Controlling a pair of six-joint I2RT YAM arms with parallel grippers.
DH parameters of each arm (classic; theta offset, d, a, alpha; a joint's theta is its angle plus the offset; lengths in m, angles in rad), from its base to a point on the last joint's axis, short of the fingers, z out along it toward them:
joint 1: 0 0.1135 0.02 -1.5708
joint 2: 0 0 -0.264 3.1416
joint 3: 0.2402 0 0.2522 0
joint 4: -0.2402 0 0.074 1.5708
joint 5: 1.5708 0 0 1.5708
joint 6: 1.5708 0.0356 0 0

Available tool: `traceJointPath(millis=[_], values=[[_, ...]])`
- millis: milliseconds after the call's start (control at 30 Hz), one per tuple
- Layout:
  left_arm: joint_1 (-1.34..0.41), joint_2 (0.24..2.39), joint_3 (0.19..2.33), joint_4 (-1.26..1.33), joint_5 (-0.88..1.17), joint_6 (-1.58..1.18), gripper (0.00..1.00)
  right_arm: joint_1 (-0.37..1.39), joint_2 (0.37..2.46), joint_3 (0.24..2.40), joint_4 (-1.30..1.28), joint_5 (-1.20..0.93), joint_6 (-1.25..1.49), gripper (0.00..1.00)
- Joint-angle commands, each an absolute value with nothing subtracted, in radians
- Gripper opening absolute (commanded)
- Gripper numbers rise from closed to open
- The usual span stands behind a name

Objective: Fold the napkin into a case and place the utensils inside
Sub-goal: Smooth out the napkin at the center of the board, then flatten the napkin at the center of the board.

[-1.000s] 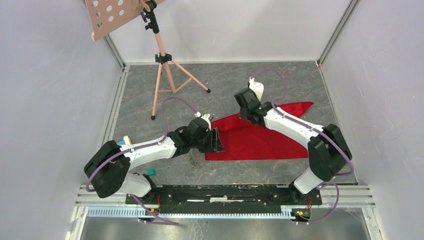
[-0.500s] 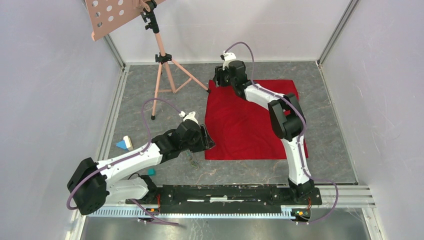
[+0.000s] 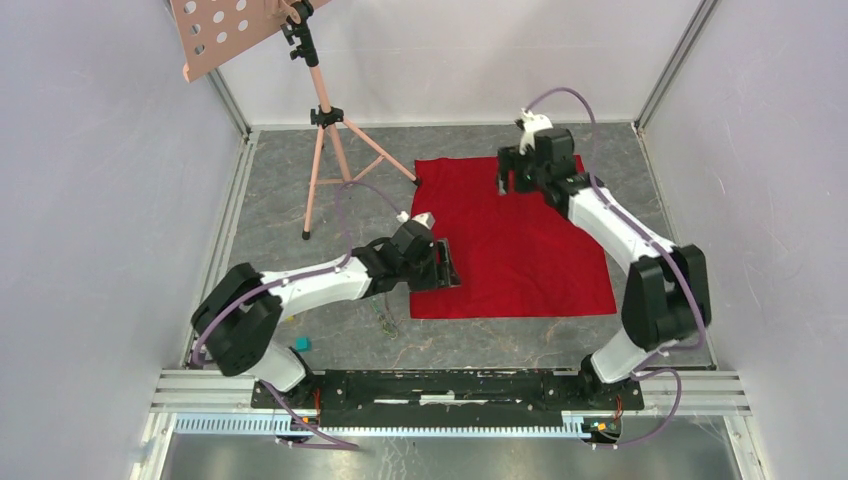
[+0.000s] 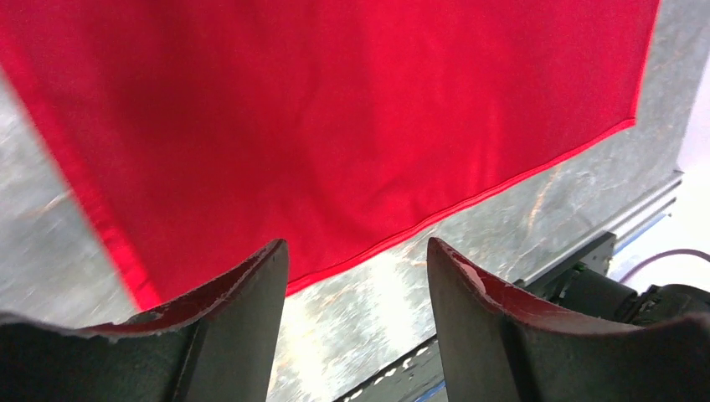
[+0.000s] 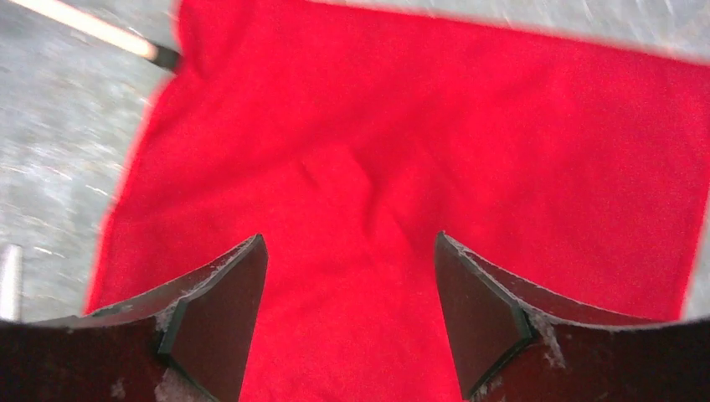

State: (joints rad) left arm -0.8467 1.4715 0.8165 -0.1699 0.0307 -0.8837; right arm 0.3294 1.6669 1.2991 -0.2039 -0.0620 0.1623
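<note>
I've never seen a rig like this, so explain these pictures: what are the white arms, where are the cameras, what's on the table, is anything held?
These are two white robot arms bolted at the near edge of the grey table. The wide picture looks down from above; the other two come from a camera on each wrist, showing its own dark fingers. A red napkin lies flat on the table, a thin tangled cord beside its near left corner. The left gripper is near that corner, the right gripper near the far edge. Both are open, holding nothing.
</note>
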Motion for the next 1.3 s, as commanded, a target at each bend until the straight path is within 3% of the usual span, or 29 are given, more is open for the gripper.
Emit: traceJointPath(millis=[0,433,833,1000,1267], values=[[-0.851,1.574,0.927,-0.061,0.131,-0.818,0.69,0.294,1.566,1.083,-0.256,0.038,0.163,0.79],[-0.851,1.762,0.958,-0.039,0.196,-0.788,0.74,0.051,1.497,0.793,-0.179,0.002,0.233,0.78],[-0.892,1.707,0.878,-0.02,0.244,-0.795,0.77,-0.133,1.176,0.439,-0.176,0.055,0.246,0.78],[-0.892,1.612,0.948,-0.112,0.249,-0.76,0.84,-0.133,1.129,0.537,-0.15,-0.031,0.229,0.79],[-0.82,1.589,1.172,-0.245,0.282,-0.757,0.91,-0.135,1.448,0.972,-0.2,-0.095,0.246,0.79]])
